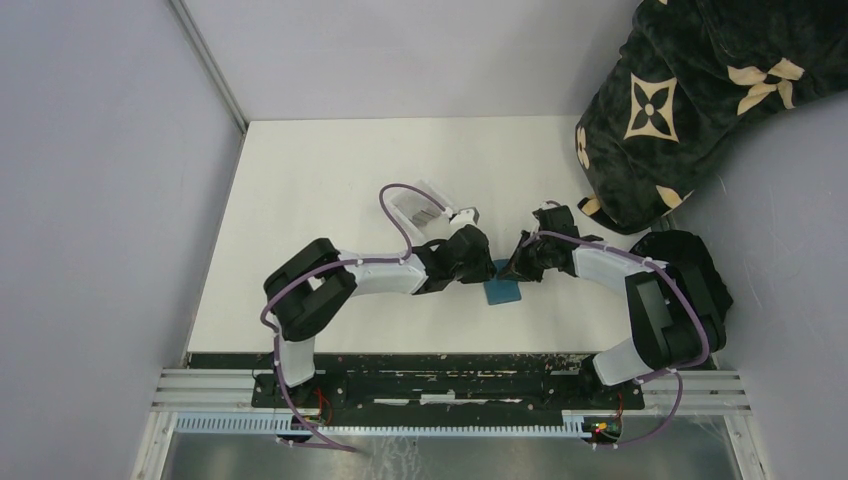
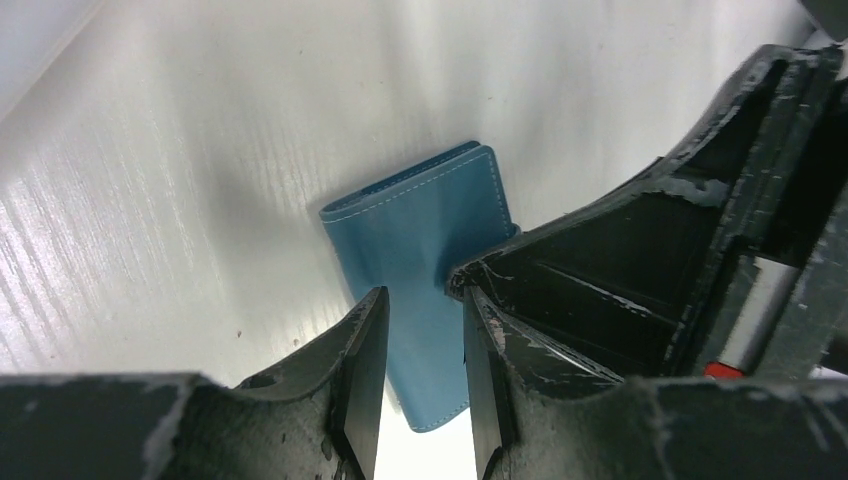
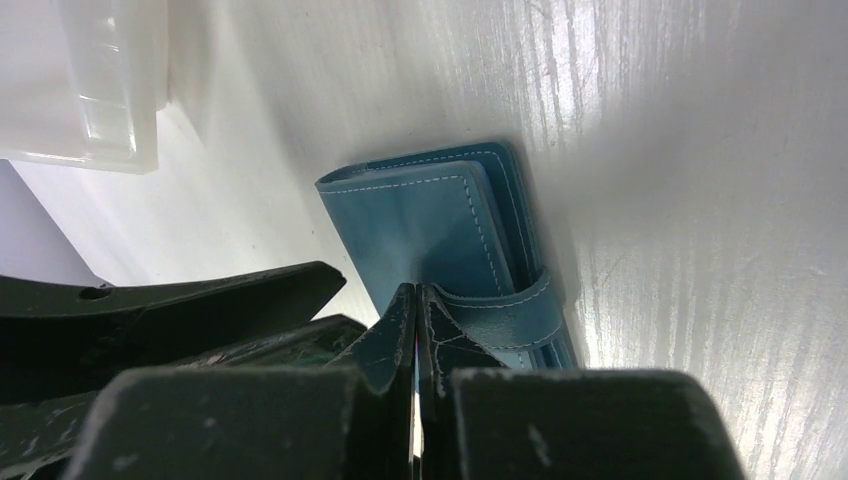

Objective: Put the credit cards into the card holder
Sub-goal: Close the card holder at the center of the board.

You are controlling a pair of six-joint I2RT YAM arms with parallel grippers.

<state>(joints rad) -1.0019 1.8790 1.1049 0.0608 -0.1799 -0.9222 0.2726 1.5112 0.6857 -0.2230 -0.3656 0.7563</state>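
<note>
Here the wallet (image 1: 502, 292) lies flat on the white table (image 1: 300, 200), near its front edge and between the two arms, which meet over it. It is folded closed, with its snap tab (image 3: 510, 315) wrapped round one edge. The left gripper (image 2: 424, 295) hangs just above the wallet, its fingers (image 2: 365, 370) a little apart with nothing seen between them. The right gripper (image 3: 415, 290) is clenched, its fingers pressed together and their tips touching the wallet's cover right beside the tab; I cannot tell whether anything is pinched between them. A clear tray (image 1: 425, 205) sits farther back on the table, holding something grey that is too small to make out. A dark patterned blanket (image 1: 680, 100) is heaped at the far right corner.
</note>
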